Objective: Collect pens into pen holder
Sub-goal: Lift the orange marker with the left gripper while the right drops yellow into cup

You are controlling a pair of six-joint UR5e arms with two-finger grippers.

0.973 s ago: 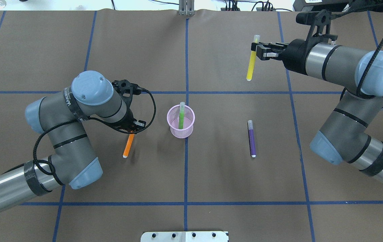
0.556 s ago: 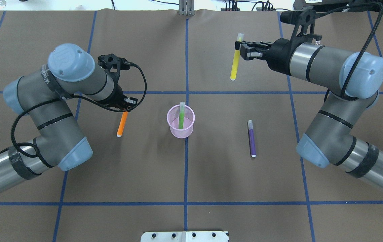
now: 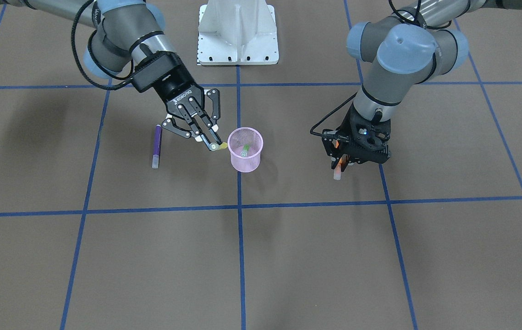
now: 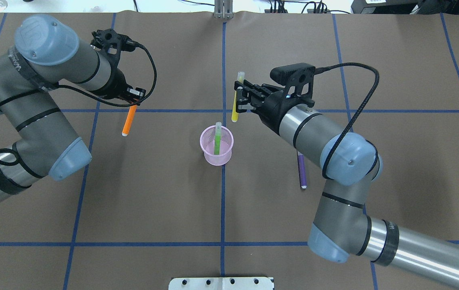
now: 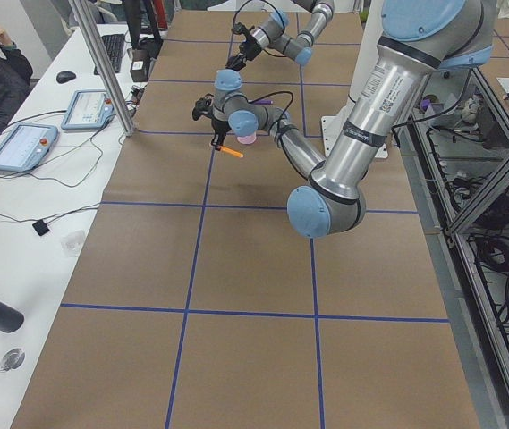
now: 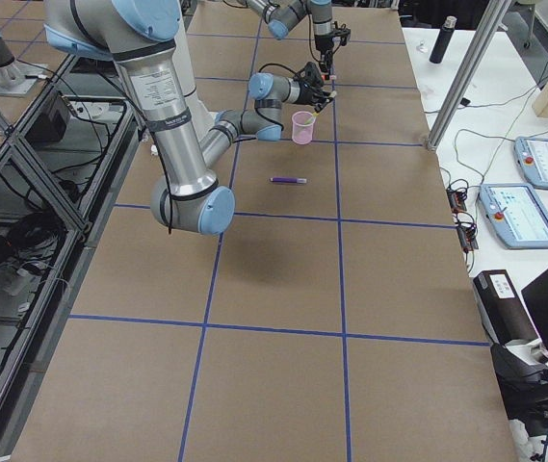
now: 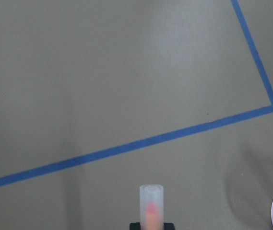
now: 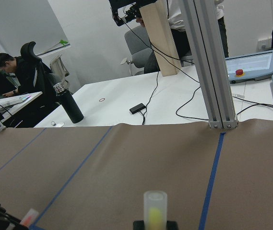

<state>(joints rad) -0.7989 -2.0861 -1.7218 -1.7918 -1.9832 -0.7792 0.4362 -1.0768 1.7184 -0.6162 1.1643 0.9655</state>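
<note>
Your right tool (image 4: 239,96) is closed on the yellow pen (image 4: 235,105), pinching it near its pale cap end. The pen hangs roughly upright, clear of the surface (image 4: 152,193). Its lower end sits just beside the rim of the pen holder (image 4: 223,159), on the robot's right side, not over the opening. The green pen (image 4: 217,140) stands inside the holder, leaning on the far rim, with its cap poking above it.

Your left tool (image 4: 133,101) is clamped on the orange pen (image 4: 127,120), which dangles off the surface well apart from the holder, on the robot's left. In the left wrist view only the holder's edge shows, at the lower right corner.

The purple pen (image 4: 302,174) lies flat on the surface on the robot's right of the holder, its upper part hidden under the right arm in the overhead view.
</note>
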